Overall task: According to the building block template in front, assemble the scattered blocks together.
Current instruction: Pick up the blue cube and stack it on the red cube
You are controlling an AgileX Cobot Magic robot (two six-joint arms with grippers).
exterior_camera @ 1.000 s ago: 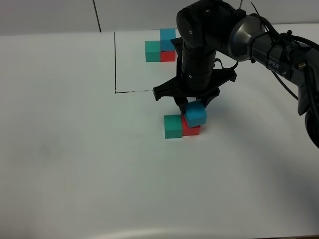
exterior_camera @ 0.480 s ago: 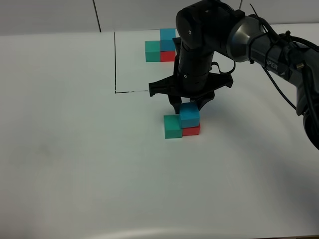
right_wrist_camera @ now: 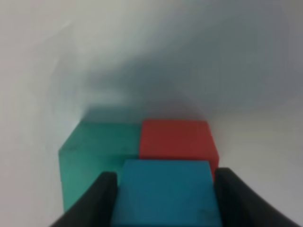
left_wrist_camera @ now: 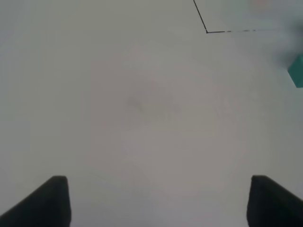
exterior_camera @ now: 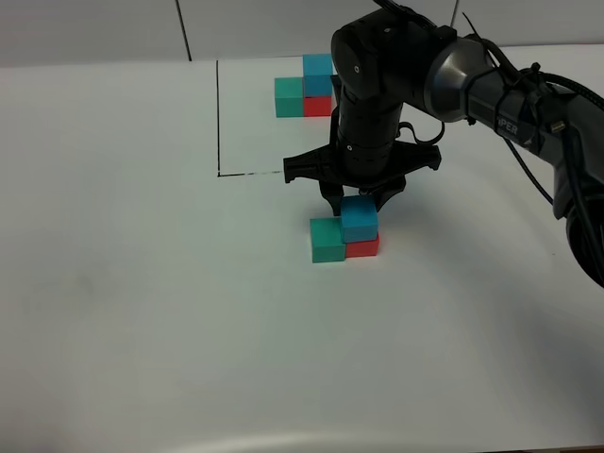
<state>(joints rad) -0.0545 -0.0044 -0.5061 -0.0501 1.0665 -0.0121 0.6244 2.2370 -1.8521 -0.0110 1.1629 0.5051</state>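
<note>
The building block template (exterior_camera: 304,90) stands at the back inside thin black lines: teal joined to red, blue on top. Of the scattered blocks, the teal cube (exterior_camera: 327,240) and red cube (exterior_camera: 364,248) sit side by side mid-table, and the blue cube (exterior_camera: 360,219) rests squarely on the red one. My right gripper (exterior_camera: 359,202) comes down from above and is shut on the blue cube (right_wrist_camera: 165,194), its fingers (right_wrist_camera: 99,201) flanking it over the red cube (right_wrist_camera: 176,138) and teal cube (right_wrist_camera: 102,144). My left gripper (left_wrist_camera: 158,201) hangs open over bare table.
The black frame line (exterior_camera: 218,118) and its corner (left_wrist_camera: 207,32) lie left of the template. In the left wrist view a teal cube's edge (left_wrist_camera: 297,71) shows to one side. The right arm (exterior_camera: 491,85) reaches in from the right over the white table (exterior_camera: 142,283).
The blue cube, tilted and offset to the right a second ago, has turned and settled square on the red cube with the right gripper around it. Little has moved since half a second ago.
</note>
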